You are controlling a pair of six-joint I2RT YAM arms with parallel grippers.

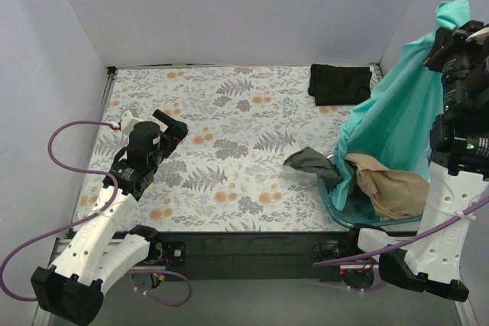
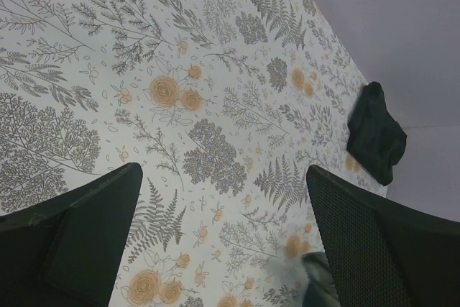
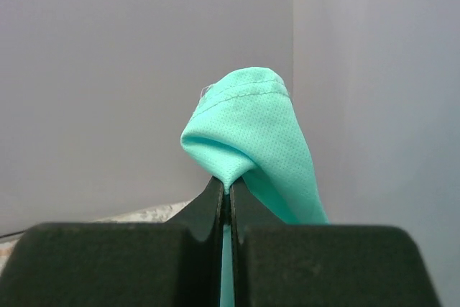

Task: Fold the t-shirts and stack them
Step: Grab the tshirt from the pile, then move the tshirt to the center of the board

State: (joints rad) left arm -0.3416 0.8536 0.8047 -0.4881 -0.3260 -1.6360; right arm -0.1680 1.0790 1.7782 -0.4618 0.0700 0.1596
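Right gripper (image 3: 226,190) clamped teal t-shirt (image 1: 397,104), held high, hem trailing into basket (image 1: 359,224). Left gripper (image 2: 223,174) hung above counter (image 1: 229,112), jaws wide apart. Black t-shirt (image 1: 340,83) lay at far edge.

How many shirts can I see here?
4: teal shirt held by the right gripper, black shirt folded far right, grey shirt over the basket rim, tan shirt inside it. Others may be hidden.
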